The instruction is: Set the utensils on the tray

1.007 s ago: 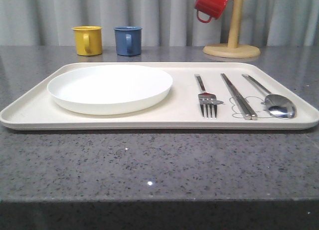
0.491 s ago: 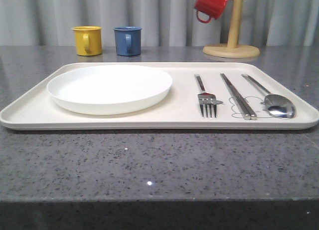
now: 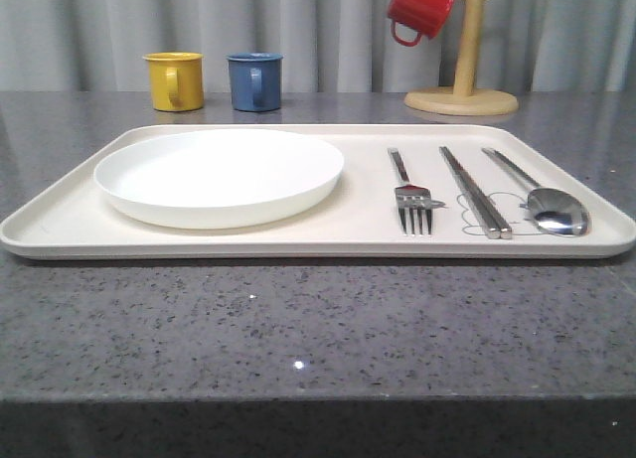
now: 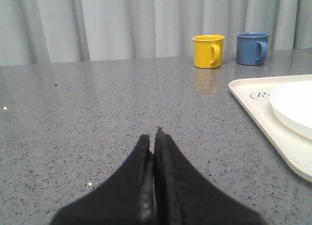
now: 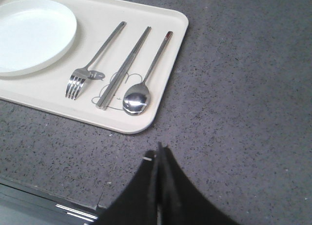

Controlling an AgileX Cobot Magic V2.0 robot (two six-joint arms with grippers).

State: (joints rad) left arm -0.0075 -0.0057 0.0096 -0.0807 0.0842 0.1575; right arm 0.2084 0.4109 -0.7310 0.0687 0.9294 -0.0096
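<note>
Nothing has moved since the earlier front views: the fork (image 3: pixel 411 194), the chopsticks (image 3: pixel 474 191) and the spoon (image 3: pixel 542 194) lie side by side in the same places on the right half of the tray (image 3: pixel 60 220), handles toward its far edge, fork nearest the white plate (image 3: pixel 219 175), spoon nearest the tray's right edge, chopsticks between them over the grey drawing. The plate sits on the tray's left half as before. The tray rests on the grey bench (image 3: pixel 298 329), its near rim parallel to the bench's front edge. The left gripper (image 4: pixel 154 139) hovers over bare bench off the tray's left edge, jaws pressed together and empty. The right gripper (image 5: pixel 160 152) hangs just off the tray's near right corner, jaws likewise closed on nothing. Yellow mug (image 3: pixel 175 80), blue mug (image 3: pixel 253 80) and the wooden mug stand (image 3: pixel 463 85) with its red mug (image 3: pixel 419 9) stand unchanged behind the tray.
</note>
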